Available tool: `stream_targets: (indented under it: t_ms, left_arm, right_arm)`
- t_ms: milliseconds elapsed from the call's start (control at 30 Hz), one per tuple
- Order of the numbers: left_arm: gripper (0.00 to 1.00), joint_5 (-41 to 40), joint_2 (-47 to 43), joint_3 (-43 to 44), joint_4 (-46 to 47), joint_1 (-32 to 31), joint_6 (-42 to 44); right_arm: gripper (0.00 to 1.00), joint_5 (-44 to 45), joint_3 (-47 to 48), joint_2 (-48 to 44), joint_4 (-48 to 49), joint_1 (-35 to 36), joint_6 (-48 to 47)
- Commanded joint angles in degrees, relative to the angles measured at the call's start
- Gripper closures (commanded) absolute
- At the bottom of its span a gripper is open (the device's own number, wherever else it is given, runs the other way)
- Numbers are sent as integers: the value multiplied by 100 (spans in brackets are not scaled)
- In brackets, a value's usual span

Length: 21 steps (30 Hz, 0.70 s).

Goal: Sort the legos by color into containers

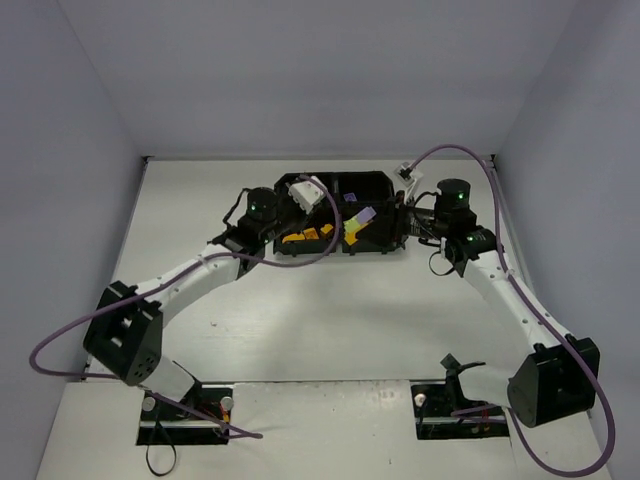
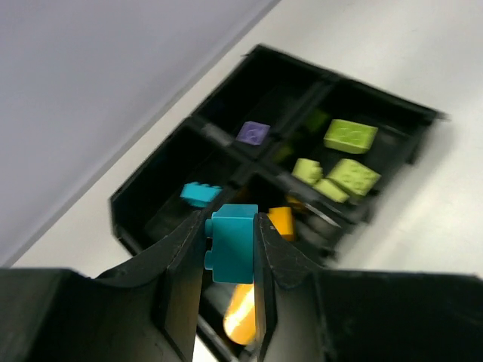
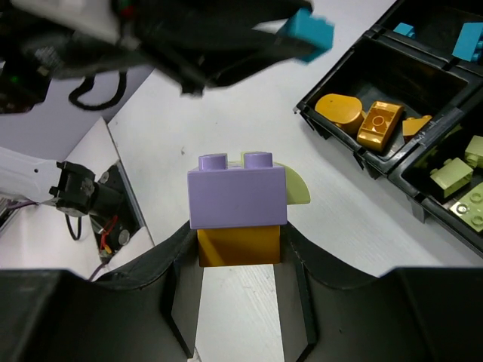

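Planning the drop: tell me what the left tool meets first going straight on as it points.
Probably the table beyond the black tray, or the back wall; the left tool's own held brick would touch first. Depth is unclear.

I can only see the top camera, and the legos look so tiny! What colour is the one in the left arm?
Observer: The left gripper is shut on one cyan brick.
Child: What about the other arm?
Observer: The right gripper pinches an orange brick with a purple brick stacked on top.
Child: Is anything else stuck to it?
Observer: Yes, a lime piece peeks out from behind the purple brick.
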Motion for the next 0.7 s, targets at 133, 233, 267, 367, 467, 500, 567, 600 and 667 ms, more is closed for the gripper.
stream_targets:
  t_ms: [133,233,267,367,467,500,567,600,667]
  left_arm:
    - [81,291,1161,1637,-120,865,-474]
    - [81,467,1723,2235,-321,1067,-641]
    - [81,485,1847,2385,-384,1103,-685]
    - [77,625,2391,2999,-577,1182,-834]
    - [71,687,2742,3299,-770,1261,-1053]
    - [70,765,2823,3474,-823,1270,-1098]
    - [67,810,3007,3607,-981,1297,-1203]
    - [65,810,3034,3643,-1025,1288,-1230]
    - [62,793,3069,3617,-1017,1297,-1327]
  right_arm:
    - [100,137,-156,-469,153,-40,-438]
    - [100,119,-165,-548,109,-40,-561]
    - [100,119,-182,-574,109,-40,-596]
    - [100,93,-208,-671,65,-40,-719]
    - [100,84,-244,-715,30,-40,-807]
    - [100,75,-252,-706,3,-40,-825]
    - [100,58,-252,-698,-14,-40,-877]
    - [100,58,-252,-689,-40,-40,-895]
    - [100,5,-226,-671,-50,-40,-956]
